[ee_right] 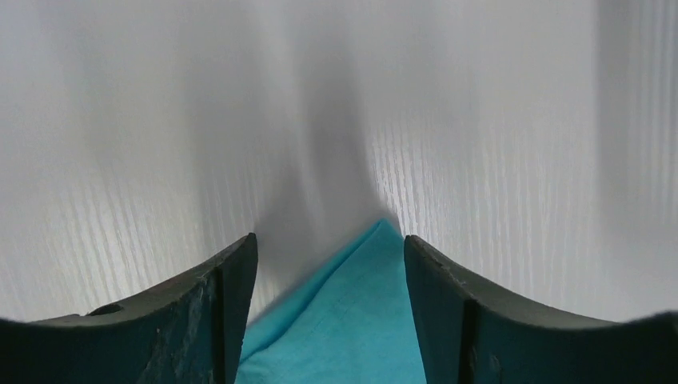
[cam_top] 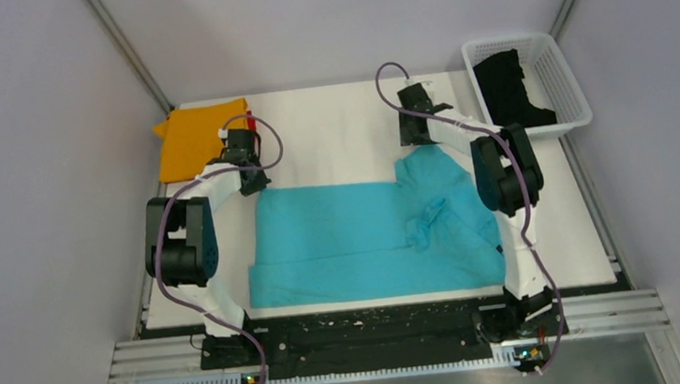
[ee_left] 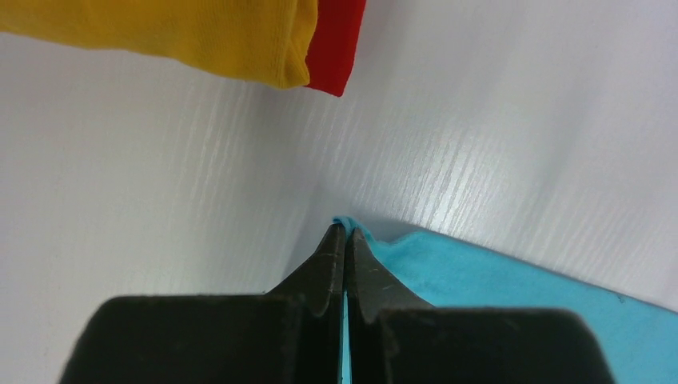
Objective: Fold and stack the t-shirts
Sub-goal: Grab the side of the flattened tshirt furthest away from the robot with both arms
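Note:
The turquoise-blue t-shirt [cam_top: 359, 237] lies spread on the white table, rumpled at its right side. My left gripper [cam_top: 252, 183] is shut on its far left corner; the left wrist view shows the fingertips [ee_left: 345, 234] pinching the turquoise cloth [ee_left: 496, 280]. My right gripper [cam_top: 411, 138] is open over the shirt's far right corner, which lies between the two fingers in the right wrist view [ee_right: 360, 320]. The orange t-shirt [cam_top: 195, 138] lies folded at the far left on top of the red t-shirt [ee_left: 336, 44]. The black t-shirt [cam_top: 507, 86] lies in the basket.
A white mesh basket [cam_top: 566, 85] stands at the far right corner of the table. Grey walls close in the left, right and back. A black strip and metal rail [cam_top: 369, 335] run along the near edge between the arm bases.

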Motion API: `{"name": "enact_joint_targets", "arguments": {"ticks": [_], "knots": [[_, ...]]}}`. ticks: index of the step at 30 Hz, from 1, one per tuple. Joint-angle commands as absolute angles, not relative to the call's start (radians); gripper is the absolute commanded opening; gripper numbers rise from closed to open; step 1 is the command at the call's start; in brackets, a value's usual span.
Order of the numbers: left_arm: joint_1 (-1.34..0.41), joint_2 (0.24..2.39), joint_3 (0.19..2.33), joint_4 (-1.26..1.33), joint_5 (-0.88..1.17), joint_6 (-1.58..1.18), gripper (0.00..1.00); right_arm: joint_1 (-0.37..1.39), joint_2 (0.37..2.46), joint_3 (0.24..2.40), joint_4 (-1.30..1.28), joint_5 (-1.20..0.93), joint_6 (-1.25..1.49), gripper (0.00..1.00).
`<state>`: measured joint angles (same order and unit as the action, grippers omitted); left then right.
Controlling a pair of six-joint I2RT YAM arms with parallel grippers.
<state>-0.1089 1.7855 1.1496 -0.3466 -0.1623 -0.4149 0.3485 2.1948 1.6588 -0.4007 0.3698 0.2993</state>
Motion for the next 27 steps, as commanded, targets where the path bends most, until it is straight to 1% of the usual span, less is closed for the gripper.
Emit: {"name": "enact_joint_targets", "arguments": {"ticks": [1, 3, 5, 9, 12, 18, 20, 22, 27], "knots": [[-0.107, 1.731, 1.129, -0.285, -0.152, -0.396, 0.00, 0.345, 2.167, 1.646, -0.434, 0.407, 0.317, 0.66], [-0.107, 1.730, 1.126, -0.280, -0.153, -0.400, 0.00, 0.345, 2.153, 1.617, -0.433, 0.410, 0.323, 0.63], [-0.107, 1.730, 1.125, -0.279, -0.159, -0.404, 0.00, 0.343, 2.139, 1.586, -0.431, 0.417, 0.337, 0.55], [-0.107, 1.735, 1.129, -0.286, -0.182, -0.408, 0.00, 0.342, 2.110, 1.530, -0.429, 0.451, 0.378, 0.46], [-0.107, 1.737, 1.131, -0.290, -0.202, -0.408, 0.00, 0.342, 2.092, 1.493, -0.414, 0.463, 0.404, 0.43], [-0.107, 1.745, 1.140, -0.285, -0.208, -0.410, 0.00, 0.331, 2.082, 1.452, -0.356, 0.467, 0.436, 0.25], [-0.106, 1.750, 1.147, -0.281, -0.206, -0.406, 0.00, 0.327, 2.089, 1.464, -0.324, 0.464, 0.431, 0.14], [-0.106, 1.760, 1.158, -0.278, -0.207, -0.398, 0.00, 0.323, 2.097, 1.482, -0.296, 0.461, 0.420, 0.00], [-0.106, 1.786, 1.211, -0.282, -0.224, -0.385, 0.00, 0.309, 2.090, 1.527, -0.219, 0.435, 0.362, 0.00]]}}
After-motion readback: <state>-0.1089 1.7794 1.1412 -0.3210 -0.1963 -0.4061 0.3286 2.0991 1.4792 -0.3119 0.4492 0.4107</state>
